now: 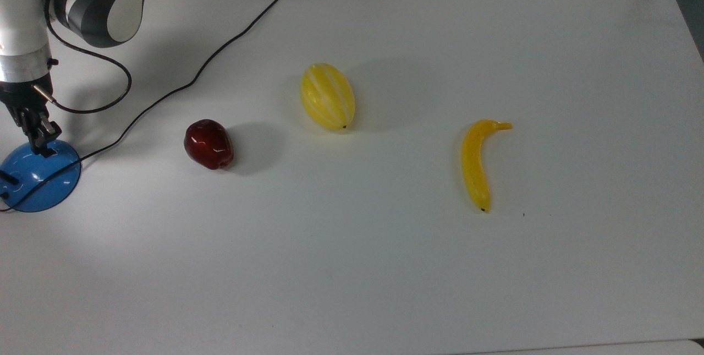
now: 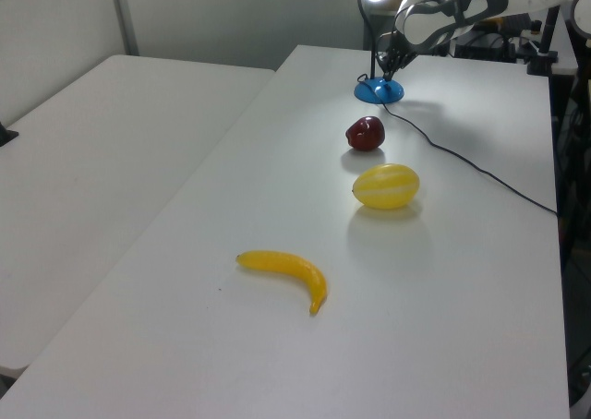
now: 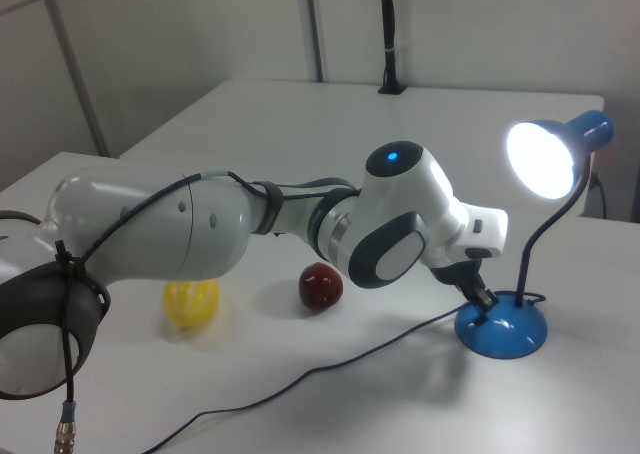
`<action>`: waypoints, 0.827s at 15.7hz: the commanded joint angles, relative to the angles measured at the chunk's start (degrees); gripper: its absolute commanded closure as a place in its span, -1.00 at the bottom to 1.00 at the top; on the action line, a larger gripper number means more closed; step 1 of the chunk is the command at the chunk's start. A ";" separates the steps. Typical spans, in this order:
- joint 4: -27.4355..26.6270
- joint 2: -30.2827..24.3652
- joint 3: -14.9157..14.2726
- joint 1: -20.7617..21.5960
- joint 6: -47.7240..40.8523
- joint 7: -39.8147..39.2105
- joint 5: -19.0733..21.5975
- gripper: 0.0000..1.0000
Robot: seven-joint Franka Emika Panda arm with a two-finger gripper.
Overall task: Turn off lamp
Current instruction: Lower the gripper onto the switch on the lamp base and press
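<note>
Bright glare from lit lamp (image 3: 545, 159)

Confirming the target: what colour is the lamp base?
Glossy blue lamp base, clearest in the right view.
</note>
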 commanded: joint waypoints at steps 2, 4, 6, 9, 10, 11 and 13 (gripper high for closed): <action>-1.27 -0.08 0.55 -0.14 1.13 -0.10 -1.45 0.93; -1.62 -0.08 0.55 -0.05 1.13 -0.36 -2.07 0.93; -2.50 -0.08 0.55 0.04 1.13 -0.45 -2.59 0.94; -3.99 -0.17 0.55 0.22 1.13 -1.32 -3.30 0.97; -4.43 -0.25 0.55 0.22 1.04 -2.28 -3.21 0.97; -4.61 -0.25 0.55 0.22 1.04 -2.56 -3.21 0.97; -5.22 -0.34 0.55 0.30 0.96 -2.99 -3.21 0.98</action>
